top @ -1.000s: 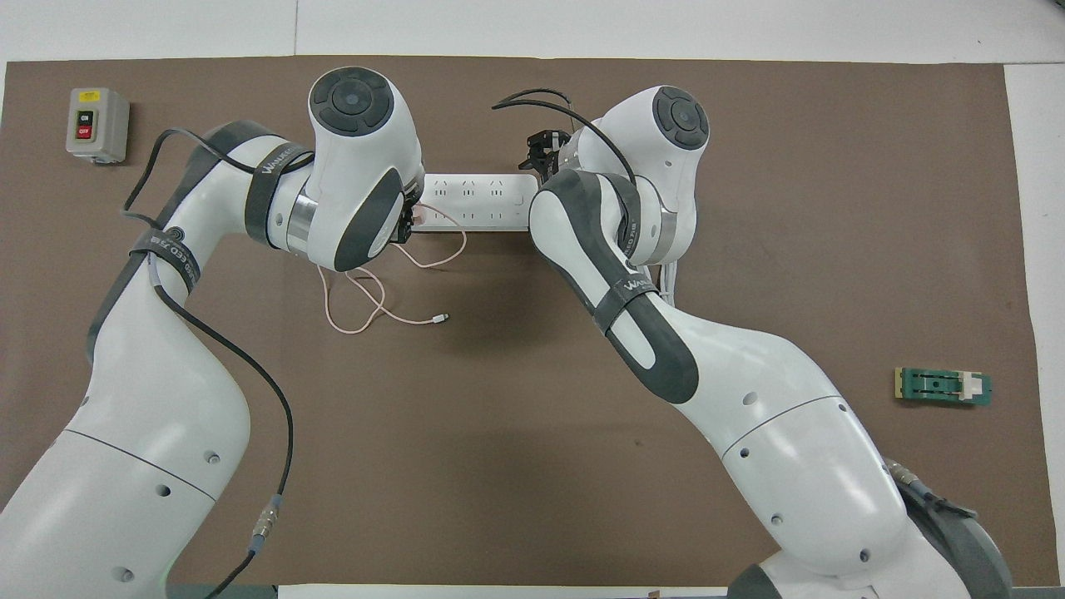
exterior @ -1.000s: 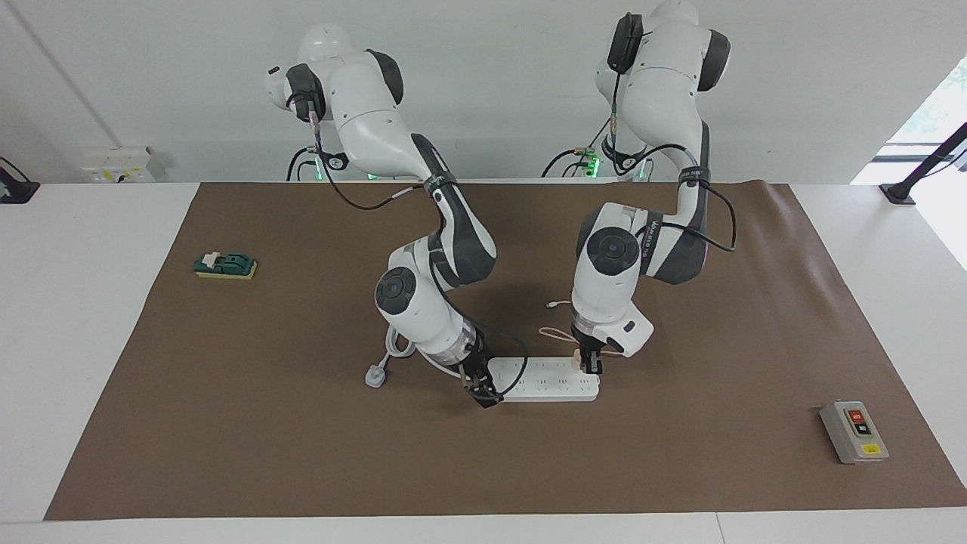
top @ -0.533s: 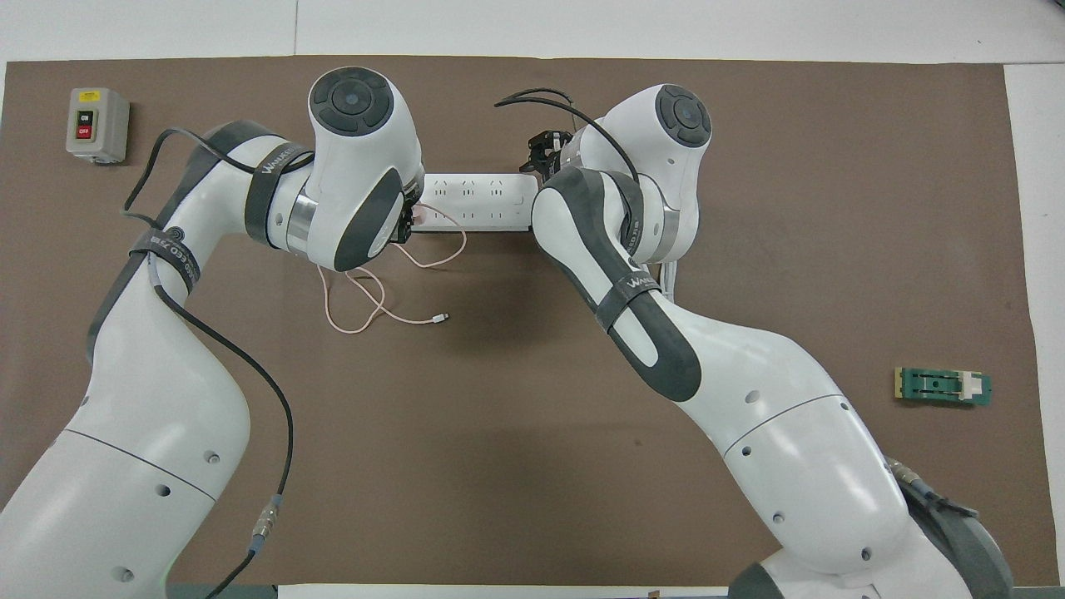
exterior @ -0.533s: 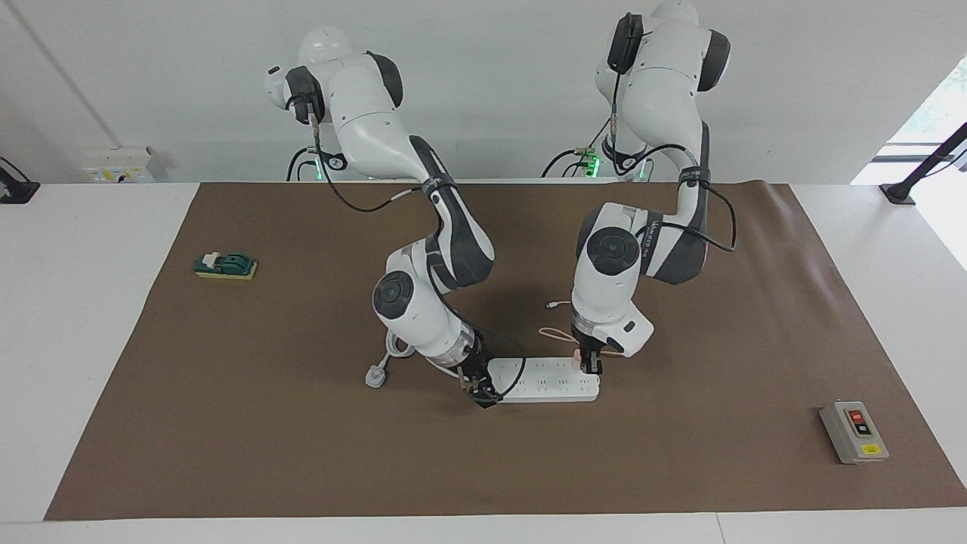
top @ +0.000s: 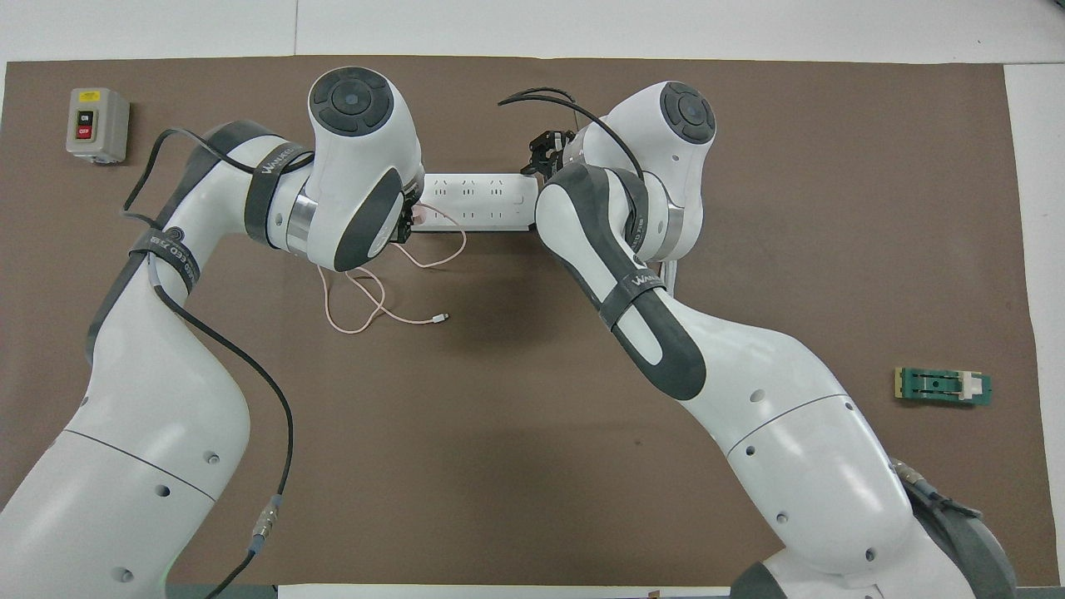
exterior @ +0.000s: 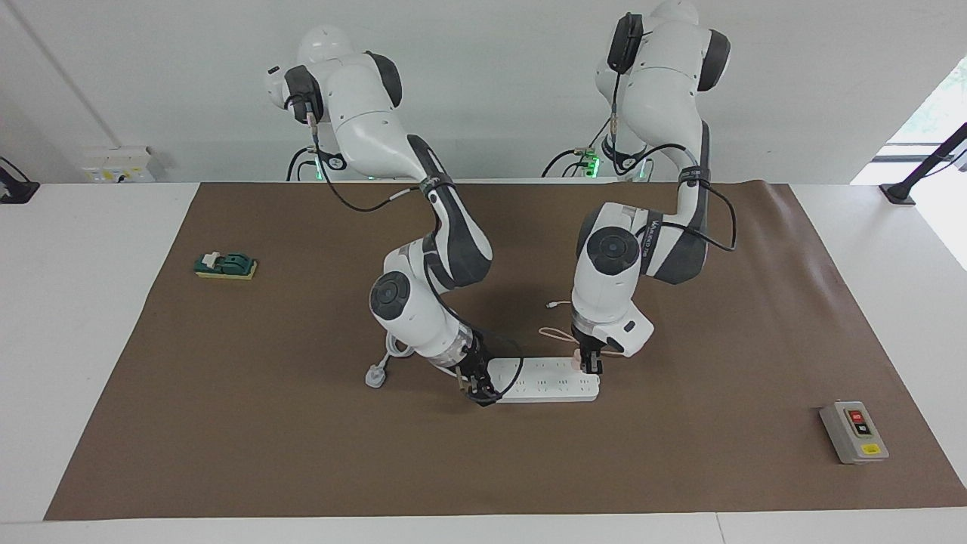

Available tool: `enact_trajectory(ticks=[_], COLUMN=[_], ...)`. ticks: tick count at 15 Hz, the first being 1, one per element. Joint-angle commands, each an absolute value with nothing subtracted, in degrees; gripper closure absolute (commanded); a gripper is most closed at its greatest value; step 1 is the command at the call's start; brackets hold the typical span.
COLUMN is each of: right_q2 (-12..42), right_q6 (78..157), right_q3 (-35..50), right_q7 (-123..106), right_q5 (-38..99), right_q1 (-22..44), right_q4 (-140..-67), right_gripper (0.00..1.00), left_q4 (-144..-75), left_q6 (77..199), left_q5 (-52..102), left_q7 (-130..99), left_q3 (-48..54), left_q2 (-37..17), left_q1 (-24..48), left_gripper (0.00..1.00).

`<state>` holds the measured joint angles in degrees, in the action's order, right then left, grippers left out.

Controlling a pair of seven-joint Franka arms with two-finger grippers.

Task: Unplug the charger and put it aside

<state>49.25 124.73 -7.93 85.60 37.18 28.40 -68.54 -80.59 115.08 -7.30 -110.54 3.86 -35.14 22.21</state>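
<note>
The pale pink charger (exterior: 577, 360) sits plugged into the white power strip (exterior: 545, 380), at the strip's end toward the left arm; it also shows in the overhead view (top: 421, 215). Its thin pink cable (top: 374, 306) loops on the mat, nearer to the robots than the strip. My left gripper (exterior: 590, 364) points down and is shut on the charger. My right gripper (exterior: 477, 390) is down at the strip's other end, touching it; in the overhead view the right gripper (top: 546, 155) is partly hidden by its arm.
A grey switch box (exterior: 854, 432) with a red button lies toward the left arm's end. A green part on a yellow base (exterior: 225, 265) lies toward the right arm's end. The strip's thick white cord and plug (exterior: 375, 375) lie beside the right gripper.
The right arm's wrist and elbow have shifted slightly toward its own end of the table; its gripper stays at the strip's end. The left gripper and the charger have not moved.
</note>
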Motion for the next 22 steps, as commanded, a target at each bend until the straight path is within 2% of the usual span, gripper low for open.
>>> enact_trajectory(ticks=[1, 8, 15, 18, 22], right_q2=[51.86, 51.86, 51.86, 51.86, 51.86], right_q6=[127.62, 127.44, 127.62, 127.71, 127.71], right_q3=[-7.47, -7.47, -7.47, -7.47, -7.47], right_q7=[85.08, 85.08, 84.99, 84.99, 84.99], right_q5=[38.58, 38.58, 38.58, 38.58, 38.67], right_q1=[27.77, 27.77, 27.77, 27.77, 27.69], right_q4=[-65.57, -65.57, -65.57, -65.57, -65.65], right_gripper=[1.00, 1.00, 1.00, 1.00, 1.00], left_q4=[-82.18, -81.92, -80.43, -77.53, -77.43], left_q6=[116.02, 114.70, 106.19, 100.65, 100.02], left_q5=[-8.35, -8.17, -6.16, -4.92, -4.92], left_q7=[-109.78, -107.23, -105.73, -104.08, -94.34], left_q3=[3.16, 3.25, 3.34, 3.43, 3.25], left_q2=[-34.45, -33.67, -28.04, -27.86, -27.07], left_q1=[22.68, 22.41, 22.24, 22.15, 22.15], left_gripper=[0.86, 0.88, 0.89, 0.89, 0.86])
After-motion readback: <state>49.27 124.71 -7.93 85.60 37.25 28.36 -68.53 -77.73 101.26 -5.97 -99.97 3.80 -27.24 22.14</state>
